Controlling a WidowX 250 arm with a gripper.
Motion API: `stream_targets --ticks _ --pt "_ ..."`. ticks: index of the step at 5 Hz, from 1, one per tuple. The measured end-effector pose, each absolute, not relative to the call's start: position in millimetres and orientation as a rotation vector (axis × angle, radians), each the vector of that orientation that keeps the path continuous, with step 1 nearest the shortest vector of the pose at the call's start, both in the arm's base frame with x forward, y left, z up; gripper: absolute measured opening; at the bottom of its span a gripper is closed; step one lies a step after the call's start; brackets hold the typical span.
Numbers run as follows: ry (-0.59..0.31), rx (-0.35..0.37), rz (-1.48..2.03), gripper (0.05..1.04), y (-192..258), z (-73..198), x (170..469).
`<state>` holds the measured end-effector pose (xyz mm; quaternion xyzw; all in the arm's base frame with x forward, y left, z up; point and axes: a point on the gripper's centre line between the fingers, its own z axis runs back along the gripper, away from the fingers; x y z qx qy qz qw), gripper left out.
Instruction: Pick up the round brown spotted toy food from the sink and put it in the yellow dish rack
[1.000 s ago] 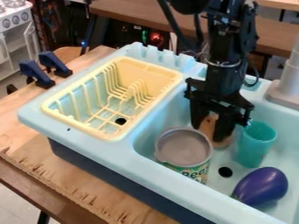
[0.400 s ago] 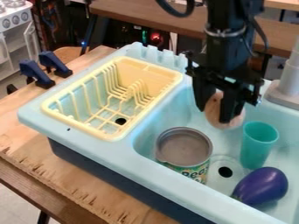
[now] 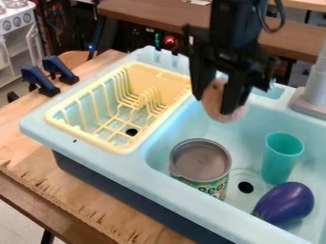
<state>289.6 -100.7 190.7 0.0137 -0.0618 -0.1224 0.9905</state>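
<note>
High over the back left part of the sink basin (image 3: 191, 125) hangs the gripper (image 3: 219, 97), shut on a tan, rounded object (image 3: 219, 106) whose lower end bulges out below the fingers. Below it, inside the basin, a grey-topped can (image 3: 201, 161) with a green label stands upright. A teal cup (image 3: 280, 157) is upright to the right of the can. The purple eggplant (image 3: 285, 202) lies at the basin's lower right, close to the cup and the dark drain hole.
A yellow dish rack (image 3: 96, 137) sits on the sink's left side. The grey faucet base (image 3: 310, 102) stands at the right rear. Two dark blue clamps (image 3: 39, 80) hold at the wooden table's (image 3: 83, 190) left edge.
The gripper has risen out of the basin with the tan object in its grasp, then shifted left. The can and eggplant have kept their places; the cup stands slightly more upright.
</note>
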Motion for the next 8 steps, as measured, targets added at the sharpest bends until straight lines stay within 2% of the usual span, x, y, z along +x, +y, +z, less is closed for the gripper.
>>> stream_targets --ticks 1,2,3,5,6,8 --pt "-0.166 0.0 -0.19 0.61 -79 209 274" --pt "-0.169 -0.041 -0.105 0.61 -45 207 260" --pt "-0.164 -0.052 -0.04 0.61 -15 201 247" --pt "-0.195 -0.005 0.036 0.61 15 177 259" --pt "-0.204 -0.011 0.078 0.61 30 153 274" --pt "-0.131 -0.076 0.155 0.61 46 121 273"
